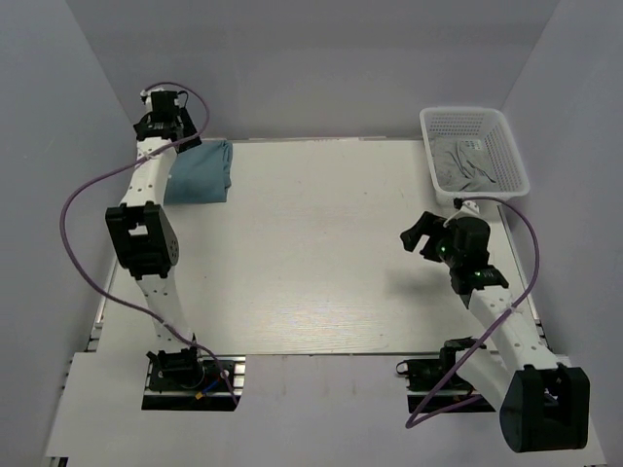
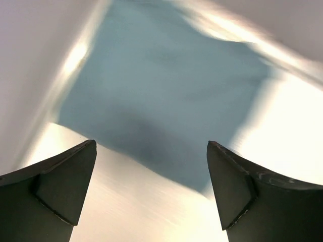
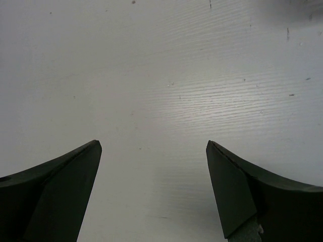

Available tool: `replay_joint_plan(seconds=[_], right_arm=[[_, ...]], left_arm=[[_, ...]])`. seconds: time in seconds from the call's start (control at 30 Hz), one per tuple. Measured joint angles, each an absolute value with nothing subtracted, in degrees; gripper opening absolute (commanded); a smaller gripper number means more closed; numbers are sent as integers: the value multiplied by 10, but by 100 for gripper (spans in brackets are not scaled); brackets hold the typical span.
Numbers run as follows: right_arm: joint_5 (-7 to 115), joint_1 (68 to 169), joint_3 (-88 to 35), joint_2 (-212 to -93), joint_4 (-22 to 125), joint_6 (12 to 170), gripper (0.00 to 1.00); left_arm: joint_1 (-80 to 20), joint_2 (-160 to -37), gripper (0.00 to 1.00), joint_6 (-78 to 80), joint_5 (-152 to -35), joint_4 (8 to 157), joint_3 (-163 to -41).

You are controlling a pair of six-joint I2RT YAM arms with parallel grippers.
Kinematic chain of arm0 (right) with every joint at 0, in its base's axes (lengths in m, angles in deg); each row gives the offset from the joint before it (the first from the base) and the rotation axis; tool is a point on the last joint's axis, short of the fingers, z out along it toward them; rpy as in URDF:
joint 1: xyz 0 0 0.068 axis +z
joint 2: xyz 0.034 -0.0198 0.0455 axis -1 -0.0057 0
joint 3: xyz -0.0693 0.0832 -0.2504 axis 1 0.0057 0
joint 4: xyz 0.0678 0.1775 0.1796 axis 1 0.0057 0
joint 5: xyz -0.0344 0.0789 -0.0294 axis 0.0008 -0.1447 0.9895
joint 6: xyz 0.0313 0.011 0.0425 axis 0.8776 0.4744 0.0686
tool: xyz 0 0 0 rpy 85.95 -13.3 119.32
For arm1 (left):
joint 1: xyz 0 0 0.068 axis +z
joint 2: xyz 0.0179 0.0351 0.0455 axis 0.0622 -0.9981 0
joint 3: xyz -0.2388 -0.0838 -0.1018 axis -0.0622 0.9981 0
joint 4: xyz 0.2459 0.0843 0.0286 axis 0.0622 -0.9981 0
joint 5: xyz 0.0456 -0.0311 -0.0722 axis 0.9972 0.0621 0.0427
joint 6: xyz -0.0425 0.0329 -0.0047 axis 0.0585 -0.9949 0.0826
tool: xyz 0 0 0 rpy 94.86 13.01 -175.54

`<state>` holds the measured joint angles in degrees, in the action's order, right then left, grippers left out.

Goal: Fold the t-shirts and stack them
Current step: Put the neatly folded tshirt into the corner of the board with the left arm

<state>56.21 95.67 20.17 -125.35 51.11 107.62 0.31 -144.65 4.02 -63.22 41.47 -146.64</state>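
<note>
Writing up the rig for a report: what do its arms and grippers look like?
The left arm and right arm have white links and black joint housings, each trailing a looping purple cable. The left gripper and right gripper have two dark, tapered fingers.

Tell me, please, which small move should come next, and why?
Probably the right gripper should swing toward the basket to take the crumpled cloth inside. The folded shirt lies at the far left corner, and the left gripper hangs open near it, holding nothing. The right gripper is open too, over bare table, close to the basket.
</note>
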Motion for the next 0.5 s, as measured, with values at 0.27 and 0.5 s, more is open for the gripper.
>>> replay_joint_plan(seconds=[0.27,0.5], right_arm=[[542,957,251,-1188,534,1108,90],[544,957,300,-1113,550,1119,90]], left_arm=[[-192,-1216,100,151,-729,499,-1190],[-324,-1138,100,210,-741,519,-933]])
